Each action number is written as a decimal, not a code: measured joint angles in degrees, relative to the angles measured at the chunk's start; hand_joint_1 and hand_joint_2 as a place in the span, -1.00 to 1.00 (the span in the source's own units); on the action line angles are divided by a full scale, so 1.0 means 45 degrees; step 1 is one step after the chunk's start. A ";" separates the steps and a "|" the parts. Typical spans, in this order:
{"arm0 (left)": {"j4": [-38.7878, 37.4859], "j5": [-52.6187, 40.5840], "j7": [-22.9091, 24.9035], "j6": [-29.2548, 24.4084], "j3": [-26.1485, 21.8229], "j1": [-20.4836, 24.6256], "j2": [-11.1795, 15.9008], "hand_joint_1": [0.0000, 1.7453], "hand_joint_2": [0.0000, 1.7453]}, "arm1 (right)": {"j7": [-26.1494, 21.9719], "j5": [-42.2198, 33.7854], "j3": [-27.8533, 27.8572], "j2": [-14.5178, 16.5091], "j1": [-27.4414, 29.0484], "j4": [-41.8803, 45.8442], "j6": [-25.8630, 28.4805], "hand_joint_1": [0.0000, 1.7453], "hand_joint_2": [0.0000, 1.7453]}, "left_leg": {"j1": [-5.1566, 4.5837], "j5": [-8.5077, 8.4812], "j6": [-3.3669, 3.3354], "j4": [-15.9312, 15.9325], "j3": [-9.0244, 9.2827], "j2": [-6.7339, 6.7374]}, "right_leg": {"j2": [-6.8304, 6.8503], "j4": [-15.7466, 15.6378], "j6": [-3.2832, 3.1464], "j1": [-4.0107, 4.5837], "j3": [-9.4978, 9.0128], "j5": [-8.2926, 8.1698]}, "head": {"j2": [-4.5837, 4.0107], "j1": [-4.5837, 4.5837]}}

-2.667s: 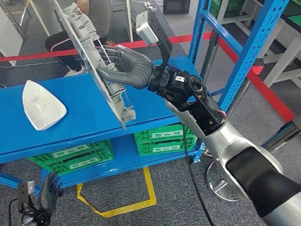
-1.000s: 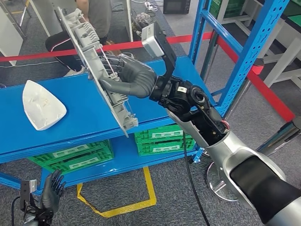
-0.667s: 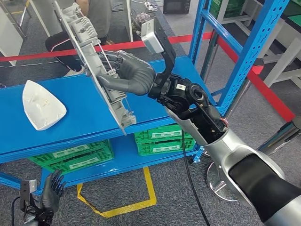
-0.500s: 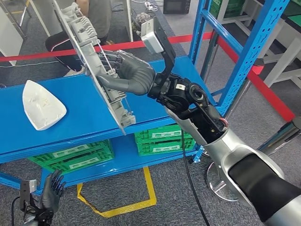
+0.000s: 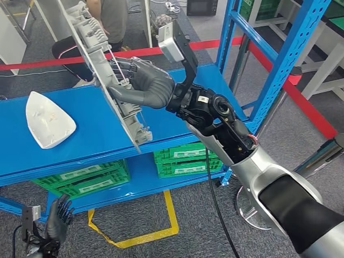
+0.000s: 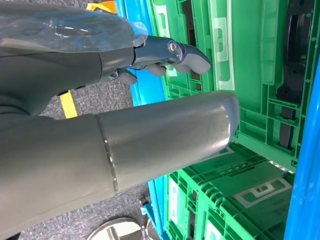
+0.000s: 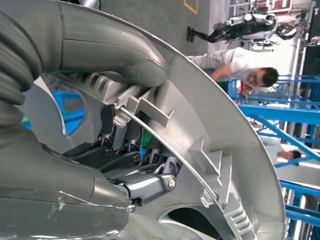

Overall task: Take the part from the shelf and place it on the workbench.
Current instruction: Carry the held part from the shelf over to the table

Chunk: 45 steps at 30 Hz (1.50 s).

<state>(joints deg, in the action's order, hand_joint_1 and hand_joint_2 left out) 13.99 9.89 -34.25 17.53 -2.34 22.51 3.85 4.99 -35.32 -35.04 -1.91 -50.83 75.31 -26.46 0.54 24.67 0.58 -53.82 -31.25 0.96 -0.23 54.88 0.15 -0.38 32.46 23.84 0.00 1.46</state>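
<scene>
- The grey part (image 5: 109, 75) hangs tilted above the blue workbench (image 5: 97, 131), clear of its top.
- The right hand (image 5: 148, 83) grips the part, fingers wrapped through its ribs.
- A white shell (image 5: 47, 121) lies on the workbench, well apart from the part.
- The left hand (image 5: 57, 220) hangs below the workbench, fingers spread, holding nothing.

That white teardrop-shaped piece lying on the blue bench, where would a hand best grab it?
Probably from above, across the narrow pointed end of the white shell. It lies flat on the blue workbench, domed and smooth, so its wide end offers little to hold; the taper toward the bench's back edge lets fingers close on both sides.
</scene>
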 joint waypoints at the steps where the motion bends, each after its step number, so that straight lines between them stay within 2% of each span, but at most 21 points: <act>1: 0.0000 0.0007 0.0000 0.0015 0.0000 -0.0004 0.0005 -1.00 -0.50 | 0.0009 0.0050 -0.0001 0.0046 0.0000 -0.0019 0.0010 1.00 1.00 | 0.0000 0.0000 0.0000 0.0000 0.0000 0.0000 | 0.0000 0.0000 0.0000 0.0000 0.0000 0.0000 | 0.0000 0.0001; 4: 0.0000 0.0034 0.0022 0.0105 0.0000 -0.0006 0.0010 -1.00 1.00 | 0.0038 0.0159 -0.0008 0.0211 -0.0001 -0.0080 0.0063 1.00 1.00 | 0.0000 0.0000 0.0000 0.0000 0.0000 0.0000 | 0.0000 0.0000 0.0000 0.0000 0.0001 0.0000 | 0.0000 0.0001; 9: 0.0000 0.0075 0.0129 0.0288 0.0000 -0.0006 0.0011 -1.00 1.00 | 0.0096 0.0165 -0.0007 0.0346 -0.0001 -0.0106 0.0176 1.00 1.00 | 0.0000 0.0000 0.0000 0.0000 0.0000 -0.0001 | 0.0000 0.0000 0.0000 0.0000 0.0001 0.0000 | 0.0000 0.0006; 20: 0.0000 0.0182 -0.0040 -0.0084 0.0001 -0.0016 0.0015 -1.00 1.00 | 0.0045 0.0180 0.0002 0.0352 0.0020 -0.0109 0.0657 1.00 1.00 | -0.0001 0.0000 0.0000 0.0000 0.0000 -0.0001 | 0.0000 -0.0001 0.0000 -0.0001 0.0002 0.0000 | 0.0000 0.0004; 28: 0.0000 0.0325 -0.0100 -0.0240 0.0004 -0.0048 0.0017 -1.00 1.00 | -0.1157 0.0870 0.0084 0.0454 0.0182 -0.0070 0.1508 1.00 1.00 | 0.0000 0.0000 0.0000 0.0000 0.0001 -0.0001 | -0.0001 -0.0001 0.0000 0.0000 0.0004 0.0000 | 0.0000 0.0002; 45: 0.0000 0.0546 -0.0177 -0.0306 0.0015 -0.0105 0.0018 -1.00 1.00 | -0.1587 -0.0028 0.0282 0.0553 0.0258 -0.0085 0.1041 1.00 1.00 | 0.0000 0.0000 0.0000 0.0000 0.0000 -0.0001 | 0.0000 -0.0001 0.0000 0.0000 0.0003 0.0000 | 0.0000 0.0000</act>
<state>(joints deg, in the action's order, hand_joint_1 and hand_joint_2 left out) 13.99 12.35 -35.05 16.15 -2.27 22.03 3.93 -2.15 -35.45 -33.77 0.57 -49.66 74.93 -21.78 0.53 24.67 0.58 -53.82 -31.25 0.96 -0.23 54.87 0.15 -0.39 32.48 23.85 0.00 1.46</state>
